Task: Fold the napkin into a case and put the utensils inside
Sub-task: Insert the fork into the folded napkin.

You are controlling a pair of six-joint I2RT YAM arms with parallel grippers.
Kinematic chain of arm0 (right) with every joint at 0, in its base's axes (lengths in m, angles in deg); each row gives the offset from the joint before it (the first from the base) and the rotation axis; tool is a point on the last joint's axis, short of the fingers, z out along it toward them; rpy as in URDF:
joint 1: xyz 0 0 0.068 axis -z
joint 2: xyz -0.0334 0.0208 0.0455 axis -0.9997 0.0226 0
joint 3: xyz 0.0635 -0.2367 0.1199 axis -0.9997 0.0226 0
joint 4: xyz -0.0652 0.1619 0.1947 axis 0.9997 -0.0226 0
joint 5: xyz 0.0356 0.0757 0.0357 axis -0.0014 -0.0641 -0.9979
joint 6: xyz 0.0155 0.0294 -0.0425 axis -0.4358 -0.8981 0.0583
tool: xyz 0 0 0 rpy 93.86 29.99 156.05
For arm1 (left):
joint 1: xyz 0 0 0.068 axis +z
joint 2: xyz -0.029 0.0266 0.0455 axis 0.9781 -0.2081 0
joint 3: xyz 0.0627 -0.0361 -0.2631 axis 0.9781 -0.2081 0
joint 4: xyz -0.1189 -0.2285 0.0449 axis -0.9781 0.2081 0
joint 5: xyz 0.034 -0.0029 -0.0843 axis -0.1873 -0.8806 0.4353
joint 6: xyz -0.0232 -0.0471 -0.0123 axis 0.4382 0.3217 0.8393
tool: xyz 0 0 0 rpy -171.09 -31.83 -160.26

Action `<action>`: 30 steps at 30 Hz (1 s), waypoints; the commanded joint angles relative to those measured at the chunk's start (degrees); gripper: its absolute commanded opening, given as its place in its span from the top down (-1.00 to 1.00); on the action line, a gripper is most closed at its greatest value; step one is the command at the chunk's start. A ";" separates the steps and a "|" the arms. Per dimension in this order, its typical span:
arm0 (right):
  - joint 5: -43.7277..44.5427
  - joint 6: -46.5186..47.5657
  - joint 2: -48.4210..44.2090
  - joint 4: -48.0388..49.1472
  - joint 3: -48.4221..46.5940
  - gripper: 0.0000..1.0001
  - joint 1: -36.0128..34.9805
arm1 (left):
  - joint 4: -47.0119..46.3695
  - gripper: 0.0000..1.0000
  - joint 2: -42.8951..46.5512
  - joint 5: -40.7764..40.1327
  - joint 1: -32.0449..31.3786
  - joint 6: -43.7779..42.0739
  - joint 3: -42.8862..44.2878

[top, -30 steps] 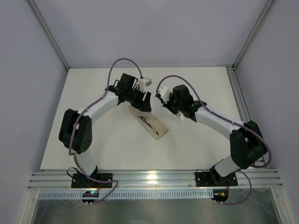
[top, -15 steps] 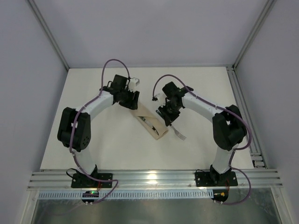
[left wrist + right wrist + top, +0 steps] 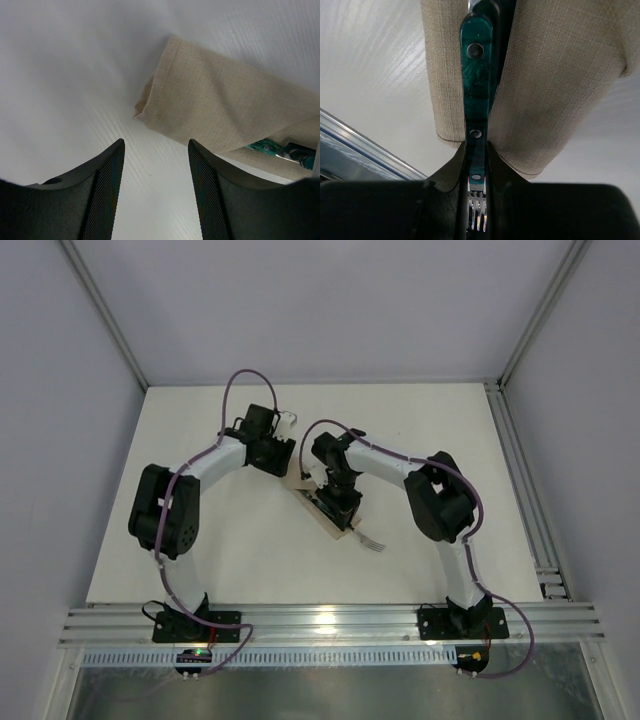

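- The case [image 3: 220,107] is seen lying flat on the white worktop [image 3: 230,550] as a narrow beige-tan cloth oblong. It is set at a slant, with one end toward the far side and the other toward the arm bases.
- The right gripper [image 3: 476,172] is positioned directly over the case, near its end closest to the arm bases.
- The right gripper is clamped on the fork [image 3: 476,100], which is held by the lower part of its dark green handle, just above the tines.
- From the grip, the fork's handle is run up along a dark fold between two panels of the case. How far it is tucked under the cloth cannot be told.
- The silver tines are pointed away from the case, and in the top view they show just beyond its near end.
- The knife [image 3: 267,148] is lodged in the case, with part of its green handle and a bit of silver exposed under the diagonal pocket edge.
- The left gripper [image 3: 156,185] is held just beside the far end of the case, above bare worktop. Its fingers are spread apart, nothing is held between them, and the cloth is not touched.
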 commanded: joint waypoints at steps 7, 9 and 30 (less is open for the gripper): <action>4.93 -5.01 3.71 -6.08 -9.07 0.92 -0.55 | -3.24 -0.14 -2.57 -0.98 0.03 -0.27 0.08; 5.37 -5.01 4.76 -7.22 -9.95 0.93 -0.99 | -3.59 -0.15 -2.84 -1.16 0.03 -0.26 0.25; 11.53 -6.07 7.49 -11.00 -14.61 0.93 -1.17 | -3.59 -0.12 -4.07 -0.46 -0.06 -0.62 0.61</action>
